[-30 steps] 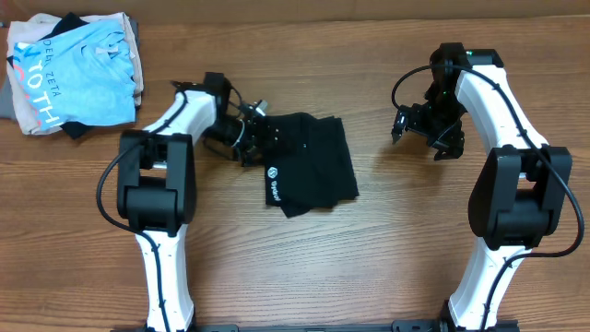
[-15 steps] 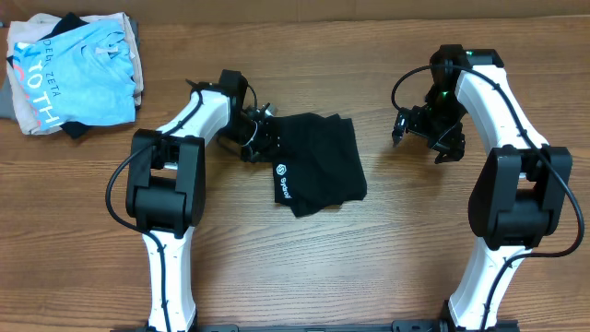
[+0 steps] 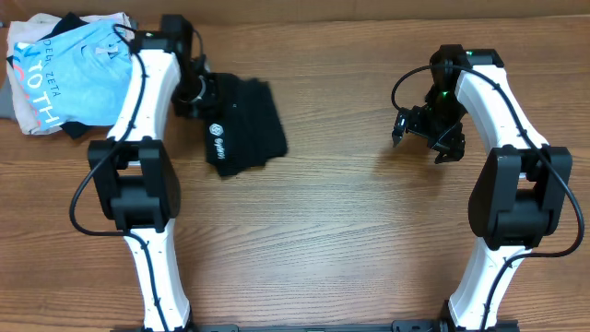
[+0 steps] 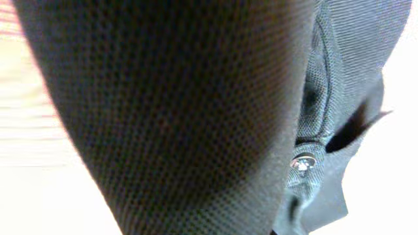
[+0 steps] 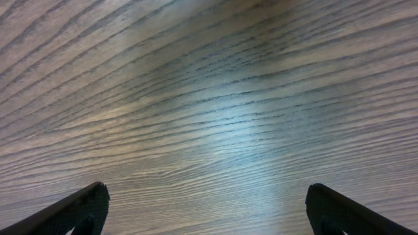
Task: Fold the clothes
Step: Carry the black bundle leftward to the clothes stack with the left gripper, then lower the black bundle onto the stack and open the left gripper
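Observation:
The clothes, a black T-shirt (image 3: 244,124) folded into a compact bundle with a small white logo (image 3: 218,140), are held in the air over the back left of the wooden table. My left gripper (image 3: 196,96) is at the bundle's left edge, shut on the fabric. In the left wrist view, black mesh cloth (image 4: 183,111) fills nearly the whole frame and hides the jaws. My right gripper (image 3: 424,136) hovers over bare wood at the right, far from the shirt. Its fingers stand wide open in the right wrist view (image 5: 209,209), with nothing between them.
A pile of other garments, topped by a light blue shirt with white lettering (image 3: 78,74), sits at the back left corner, just left of my left arm. The table's far edge (image 3: 369,11) runs behind both grippers.
My left gripper has shut on the black bundle and carried it left and back toward the pile. The right arm has not moved.

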You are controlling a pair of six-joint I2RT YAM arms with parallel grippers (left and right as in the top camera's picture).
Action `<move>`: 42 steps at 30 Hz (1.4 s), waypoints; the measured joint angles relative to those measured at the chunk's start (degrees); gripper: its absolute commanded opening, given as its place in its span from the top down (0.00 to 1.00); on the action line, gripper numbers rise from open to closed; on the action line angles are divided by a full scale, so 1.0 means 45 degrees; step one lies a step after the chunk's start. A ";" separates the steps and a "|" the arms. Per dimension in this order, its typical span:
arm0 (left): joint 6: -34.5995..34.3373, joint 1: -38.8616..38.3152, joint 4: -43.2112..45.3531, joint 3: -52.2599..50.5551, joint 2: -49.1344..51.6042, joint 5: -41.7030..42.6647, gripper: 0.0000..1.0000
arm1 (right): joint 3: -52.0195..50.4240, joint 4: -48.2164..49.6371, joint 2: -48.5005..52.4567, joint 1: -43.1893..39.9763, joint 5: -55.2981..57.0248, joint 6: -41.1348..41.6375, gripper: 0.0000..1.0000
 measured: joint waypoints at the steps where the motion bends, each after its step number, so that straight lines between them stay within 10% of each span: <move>1: 0.0058 0.0078 -0.0063 0.0063 0.0000 -0.0374 0.96 | 0.0000 -0.0029 0.0000 0.0000 0.0005 0.0000 0.00; 22: 0.0656 0.2191 -0.2939 0.7349 0.0141 -0.3196 0.96 | 0.0000 -0.0311 0.0000 0.0000 -0.0005 -0.0010 0.00; 42: 0.0656 0.6557 0.1545 0.5333 0.0141 -0.2302 0.84 | 0.0000 -0.1001 0.0000 0.0000 0.0000 -0.0010 0.00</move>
